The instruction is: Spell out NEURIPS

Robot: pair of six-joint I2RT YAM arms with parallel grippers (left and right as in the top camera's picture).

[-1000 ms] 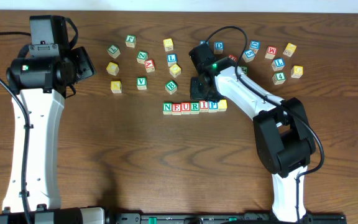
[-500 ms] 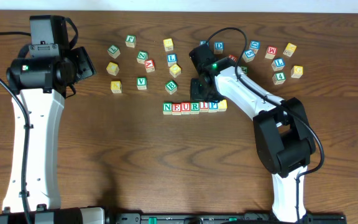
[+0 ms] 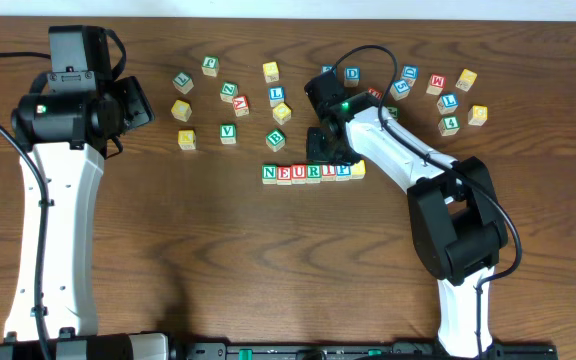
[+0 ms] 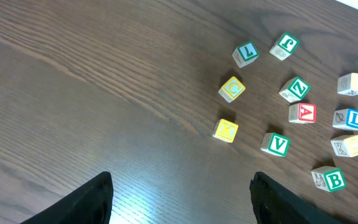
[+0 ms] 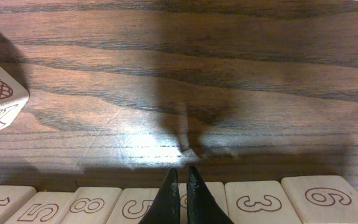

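Blocks for NEURIPS [image 3: 308, 172] sit in one tight row mid-tabletop [image 3: 218, 260]: N green, E and I red, P blue, last face yellow. Right fingers [image 5: 175, 191], pressed together, touch the row's far side, probably squaring it; faces there read 8, 5, 3, 6. Left fingers [image 3: 136, 104] hang apart, empty. Spare cubes [image 4: 279, 144] beyond show L, Z, A, V, B.

Row of cubes [image 3: 308, 172] reads N, E, U, R, I, P; its side faces show 8 and 3. Loose, far left: L cube [image 4: 246, 53], A cube [image 4: 302, 113], K cube [image 4: 226, 130], V cube [image 4: 275, 144], B cube [image 4: 330, 180].
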